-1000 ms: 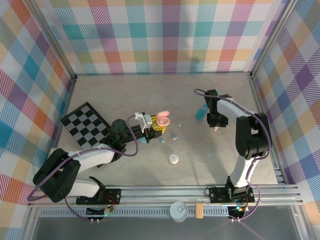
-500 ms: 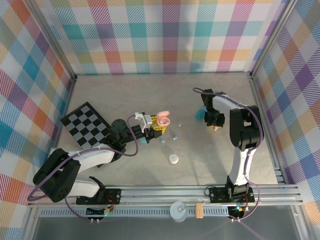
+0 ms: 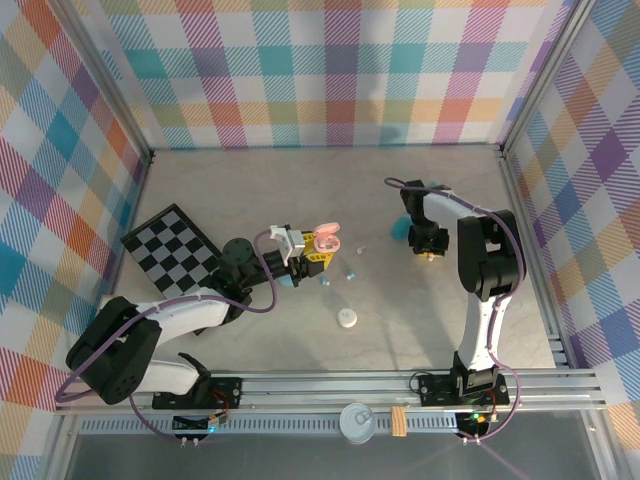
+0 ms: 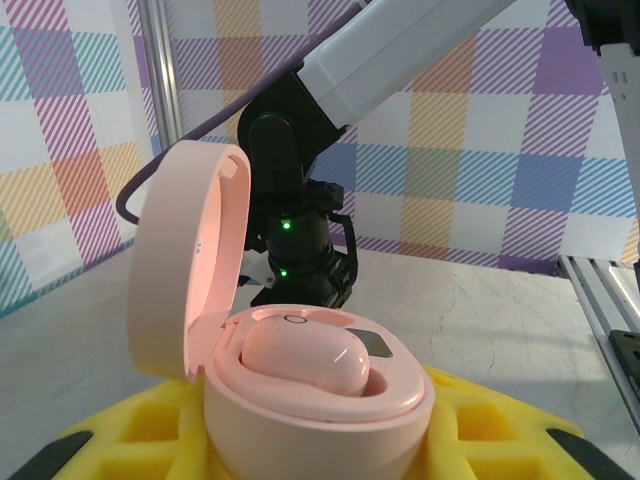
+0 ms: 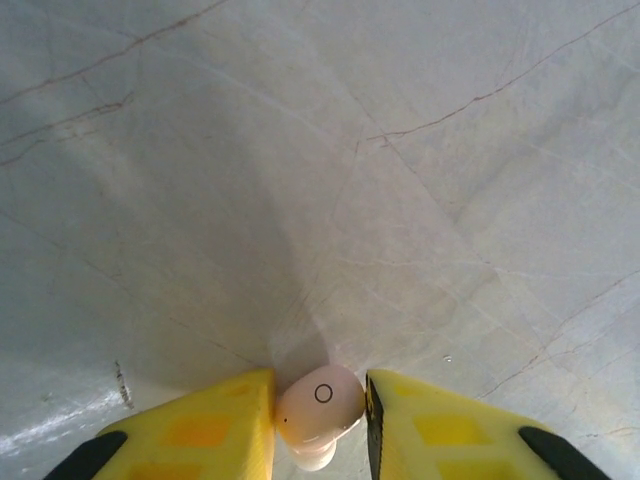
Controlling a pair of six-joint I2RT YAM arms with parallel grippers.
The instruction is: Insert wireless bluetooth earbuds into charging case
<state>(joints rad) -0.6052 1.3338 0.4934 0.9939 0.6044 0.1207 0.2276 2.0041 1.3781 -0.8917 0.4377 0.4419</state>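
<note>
A marbled tabletop (image 5: pixel 400 150) is ringed by plaid walls (image 3: pixel 330 70). A pinkish earbud (image 5: pixel 320 400) sits between the right tool's open fingers, with a teal object (image 3: pixel 400 228) just beside it. The open charging case (image 4: pixel 300 380) is clamped by the left tool (image 4: pixel 310 440).

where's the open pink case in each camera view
top external: pink case, lid up, mid-table at the tip of the left hand.
left wrist: pink case low centre, one earbud seated inside, on the left hand's yellow fingers.
right wrist: another pinkish earbud between the right hand's yellow fingers, on the table.
shared landmark: the grey marble table under everything.
</note>
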